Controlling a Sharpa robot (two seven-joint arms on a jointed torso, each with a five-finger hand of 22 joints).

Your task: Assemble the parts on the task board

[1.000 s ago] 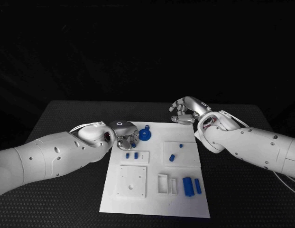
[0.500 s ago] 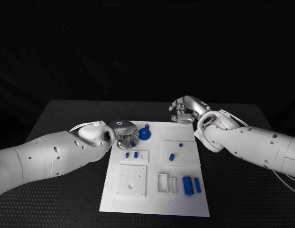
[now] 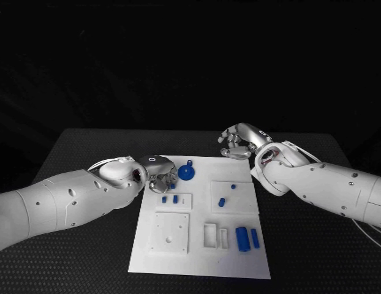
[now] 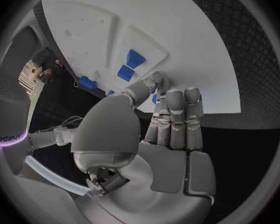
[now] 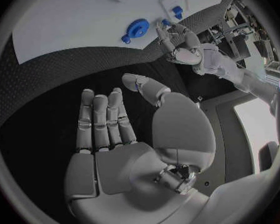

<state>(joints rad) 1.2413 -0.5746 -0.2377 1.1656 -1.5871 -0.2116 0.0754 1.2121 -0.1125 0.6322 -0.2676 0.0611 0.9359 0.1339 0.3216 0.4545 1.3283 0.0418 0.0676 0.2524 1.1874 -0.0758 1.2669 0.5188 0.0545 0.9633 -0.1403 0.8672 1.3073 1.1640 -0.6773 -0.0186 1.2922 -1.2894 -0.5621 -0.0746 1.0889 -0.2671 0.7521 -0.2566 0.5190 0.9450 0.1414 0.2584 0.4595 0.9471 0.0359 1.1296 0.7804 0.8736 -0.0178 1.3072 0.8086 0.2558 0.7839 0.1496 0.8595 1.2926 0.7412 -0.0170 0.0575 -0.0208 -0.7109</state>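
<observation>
My left hand [image 3: 162,176] hides its fingertips at the task board [image 3: 201,251]; grip unclear; my right hand [image 3: 241,141] spread, holding nothing, centre right.

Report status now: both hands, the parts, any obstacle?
Left hand at board edge, grip unclear. Right hand empty, beyond task board. Blue round part lying free. Nothing blocking.
</observation>
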